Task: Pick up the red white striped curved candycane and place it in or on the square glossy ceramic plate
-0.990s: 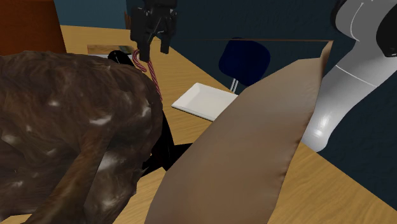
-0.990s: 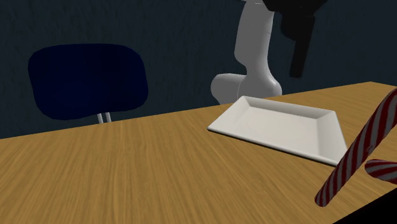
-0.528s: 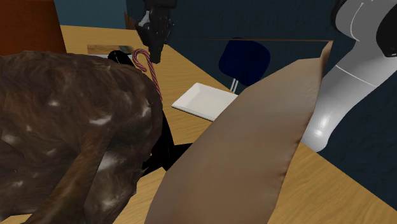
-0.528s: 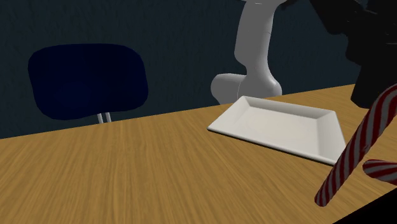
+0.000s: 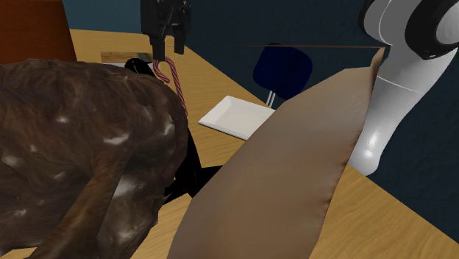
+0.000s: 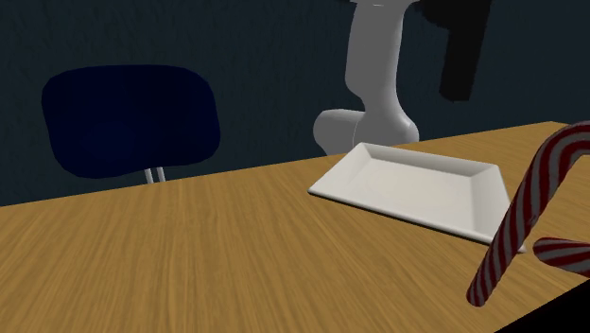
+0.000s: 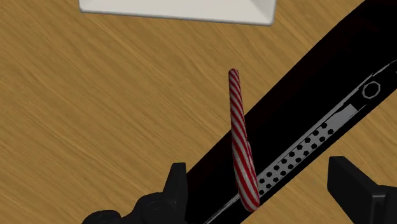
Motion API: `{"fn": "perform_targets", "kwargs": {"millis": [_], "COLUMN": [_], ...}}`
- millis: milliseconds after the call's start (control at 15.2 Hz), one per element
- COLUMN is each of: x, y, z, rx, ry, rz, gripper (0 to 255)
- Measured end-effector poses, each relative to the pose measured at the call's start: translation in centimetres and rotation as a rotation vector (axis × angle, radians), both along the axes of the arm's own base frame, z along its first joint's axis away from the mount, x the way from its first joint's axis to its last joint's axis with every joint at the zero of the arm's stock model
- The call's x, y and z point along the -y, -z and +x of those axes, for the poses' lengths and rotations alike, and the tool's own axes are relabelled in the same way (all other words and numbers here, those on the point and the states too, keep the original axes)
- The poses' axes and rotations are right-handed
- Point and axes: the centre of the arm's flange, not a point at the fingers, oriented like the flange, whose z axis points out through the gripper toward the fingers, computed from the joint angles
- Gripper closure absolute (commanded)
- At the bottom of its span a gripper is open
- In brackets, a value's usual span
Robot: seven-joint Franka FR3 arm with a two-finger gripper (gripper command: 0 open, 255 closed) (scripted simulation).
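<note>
The claw (image 7: 257, 170) hangs wide just above the cane (image 7: 237, 127), not touching; the cane leans propped, plate (image 7: 178, 9) nearby, inviting a grasp from above.

Dim, even simulator light; soft shading, no glare or blur.

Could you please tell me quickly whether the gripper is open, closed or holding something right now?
Gripper: open; the candy cane sits between its fingers, which stand apart and do not clasp it.

Wood-grain table (image 6: 189, 246), smooth white plate (image 6: 416, 184), glossy striped candycane (image 7: 240, 143)
</note>
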Motion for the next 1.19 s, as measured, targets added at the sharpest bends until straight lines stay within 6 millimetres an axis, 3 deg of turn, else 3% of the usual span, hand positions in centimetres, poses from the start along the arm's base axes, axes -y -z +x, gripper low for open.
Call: {"fn": "perform_targets", "kwargs": {"millis": [132, 264, 660, 1056, 1122, 1188], "x": [-0.6, -0.8, -1.0, -1.0, -1.0, -0.9], "y": [-1.2, -0.7, 2.1, 2.5, 2.5, 2.4], "z": [2.5, 3.5, 3.7, 3.6, 3.6, 3.7], "rx": [-0.059, -0.081, -0.089, -0.088, -0.088, -0.086], "ry": [-0.082, -0.110, -0.120, -0.120, -0.120, -0.118], "rz": [0.010, 0.013, 0.014, 0.015, 0.015, 0.015], "gripper": [0, 0, 0, 0, 255, 255]}}
